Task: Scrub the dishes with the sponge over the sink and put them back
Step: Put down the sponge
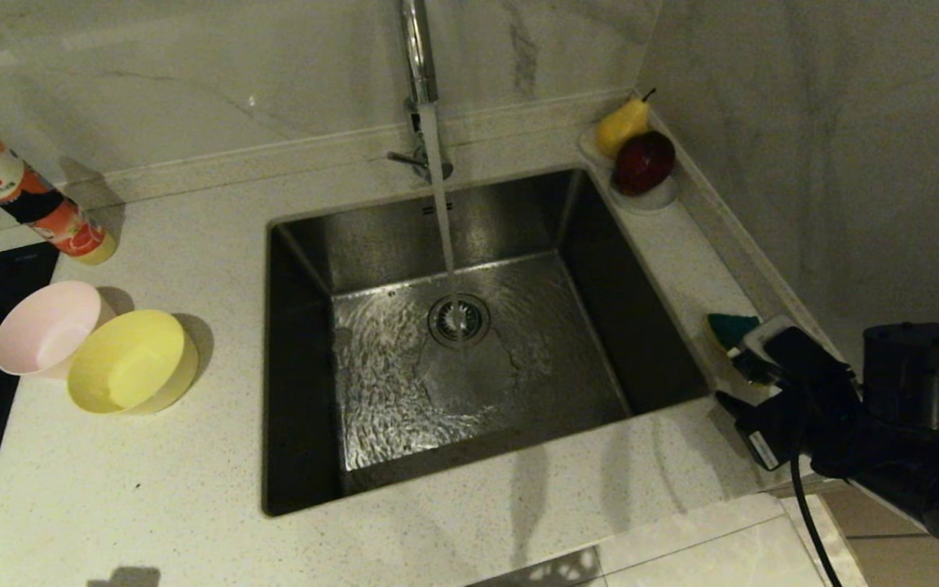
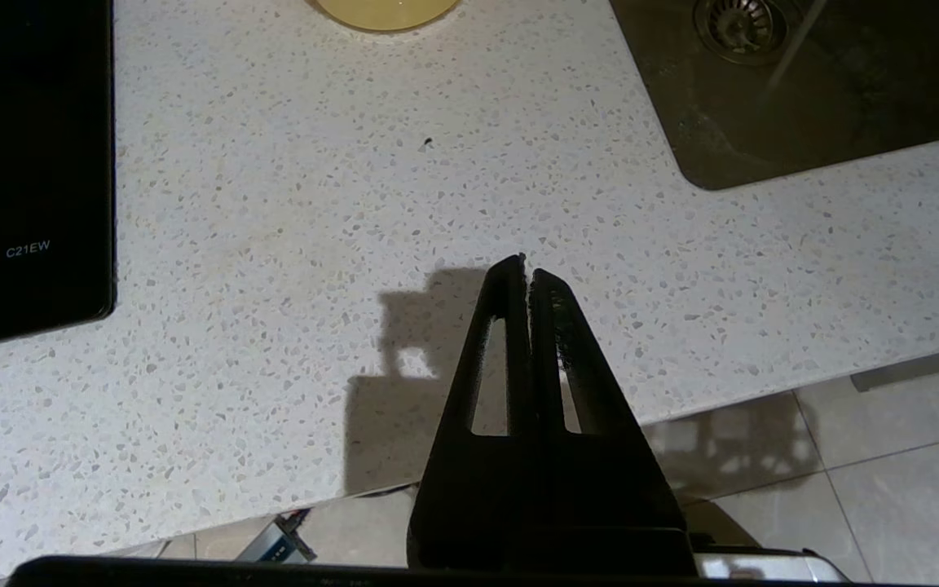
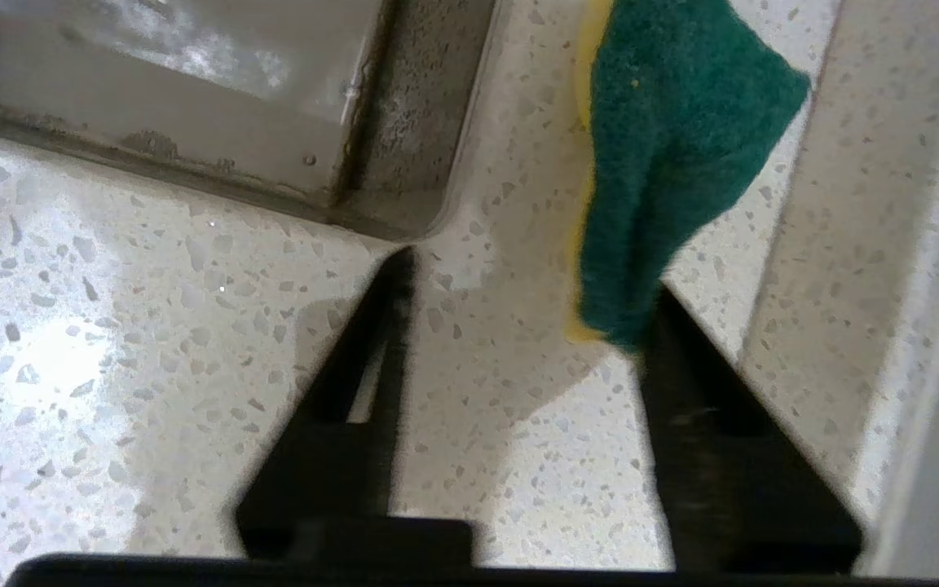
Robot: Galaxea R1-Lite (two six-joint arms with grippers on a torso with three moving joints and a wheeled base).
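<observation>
Right gripper (image 3: 526, 285): fingers spread apart over the counter (image 3: 152, 342), gripping nothing, sponge (image 3: 665, 163) touching one finger beside the sink (image 1: 469, 342). Left gripper (image 2: 526, 273): fingers pressed together, empty.

You're working in dim, warm light. On the counter (image 1: 152, 489) the yellow bowl (image 1: 132, 362) and the pink bowl (image 1: 46, 328) throw soft shadows to their right, so the light comes from the left. Running water puts bright, rippled glints on the sink (image 1: 453, 359) floor, while its walls stay dark. In the left wrist view the closed fingers cast a crisp shadow. The right wrist view is soft, and the sponge (image 3: 665, 163) is blurred at its edges.
</observation>
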